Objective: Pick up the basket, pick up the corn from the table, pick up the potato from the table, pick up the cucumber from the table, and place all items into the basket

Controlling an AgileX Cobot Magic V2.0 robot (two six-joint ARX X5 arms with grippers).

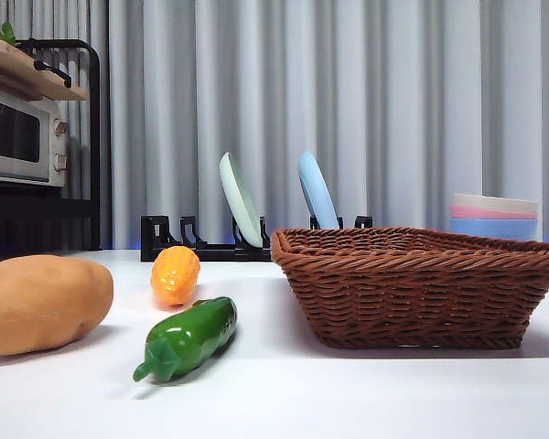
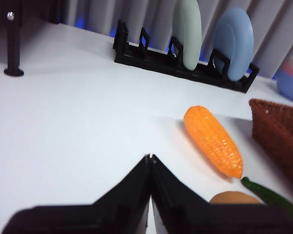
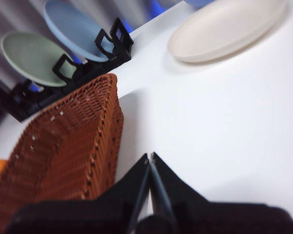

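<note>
Unlabelled corn (image 1: 175, 274), potato (image 1: 42, 303), cucumber (image 1: 187, 337), basket (image 1: 419, 285)

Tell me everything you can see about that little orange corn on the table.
The corn is a small orange-yellow oval toy with lengthwise rows of kernel bumps and a plastic look. It lies on its side on the white table, untouched by either gripper. In the front view it sits behind the green cucumber, between the potato and the basket. The left wrist view shows its tapered end close to the cucumber's tip; contact is unclear.
</note>
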